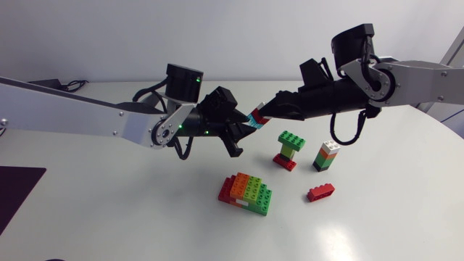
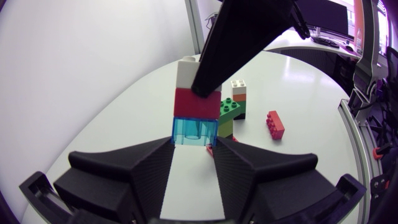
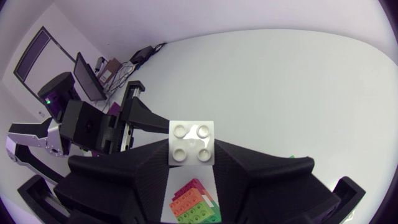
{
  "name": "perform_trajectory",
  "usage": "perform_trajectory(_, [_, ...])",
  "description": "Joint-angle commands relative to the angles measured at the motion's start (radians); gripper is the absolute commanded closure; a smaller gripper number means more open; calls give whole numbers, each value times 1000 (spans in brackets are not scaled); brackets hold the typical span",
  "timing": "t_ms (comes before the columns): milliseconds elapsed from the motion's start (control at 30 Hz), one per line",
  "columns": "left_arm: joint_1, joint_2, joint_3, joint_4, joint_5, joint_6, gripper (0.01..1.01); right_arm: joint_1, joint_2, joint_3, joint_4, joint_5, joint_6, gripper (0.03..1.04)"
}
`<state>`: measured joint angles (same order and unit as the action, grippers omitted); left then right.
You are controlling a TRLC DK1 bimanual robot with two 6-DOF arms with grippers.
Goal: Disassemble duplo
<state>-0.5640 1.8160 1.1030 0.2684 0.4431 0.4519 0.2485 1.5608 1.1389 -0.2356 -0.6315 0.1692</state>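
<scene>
A small stack of a white brick (image 3: 191, 142), a red brick (image 2: 196, 102) and a clear blue brick (image 2: 194, 130) hangs in the air above the table, seen small in the head view (image 1: 256, 116). My left gripper (image 2: 194, 144) is shut on the blue brick, one finger on each side. My right gripper (image 3: 191, 152) is shut on the white brick at the stack's other end. In the head view the two grippers meet at the stack, left gripper (image 1: 243, 129) and right gripper (image 1: 267, 112).
On the table below stand a green T-shape on a red brick (image 1: 289, 148), a white-orange-green-black tower (image 1: 326, 155), a loose red brick (image 1: 320, 192) and a red, orange and green cluster (image 1: 247, 193).
</scene>
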Motion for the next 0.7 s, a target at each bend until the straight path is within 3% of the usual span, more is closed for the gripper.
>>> perform_trajectory(0, [-7, -20, -26, 15, 3, 14, 652, -11, 19, 15, -19, -16, 0, 805])
perform_trajectory(667, [16, -52, -103, -15, 3, 116, 654, -83, 62, 117, -151, -5, -128, 805])
